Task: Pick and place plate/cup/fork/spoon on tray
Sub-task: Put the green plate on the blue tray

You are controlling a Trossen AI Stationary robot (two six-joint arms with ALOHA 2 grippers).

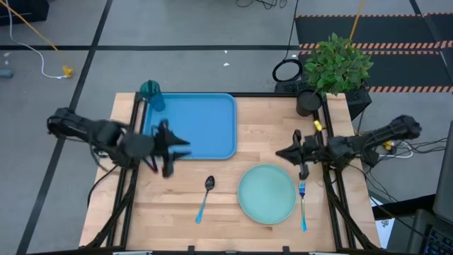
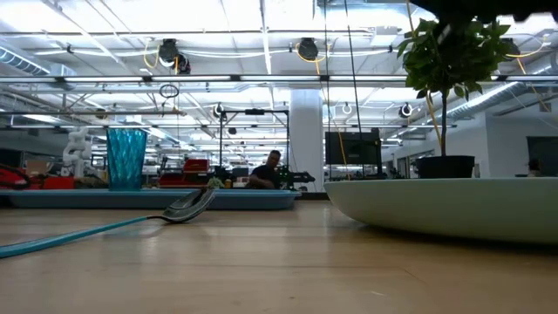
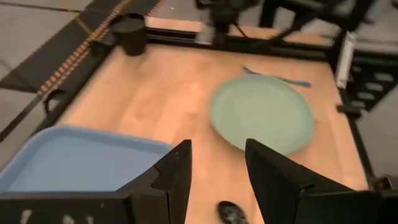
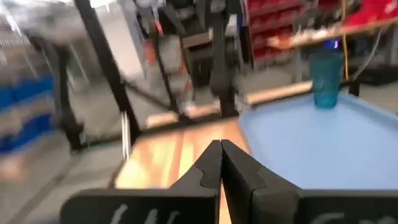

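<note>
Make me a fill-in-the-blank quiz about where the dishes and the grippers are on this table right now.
1. The small teal translucent cup stands on a corner of the bright blue plastic ____.
2. The blue-handled fork lies on the wood beside the pale mint-green ____.
3. The left gripper has its fingers ____.
4. The dark-bowled spoon lies on the ____ tabletop, off the tray.

Missing words: tray; plate; open; wooden

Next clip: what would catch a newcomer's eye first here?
The bright blue tray at the table's far left, with the teal cup standing in its far left corner. Next, the mint-green plate at the near right, lying between the spoon and the fork, all three on bare wood.
</note>
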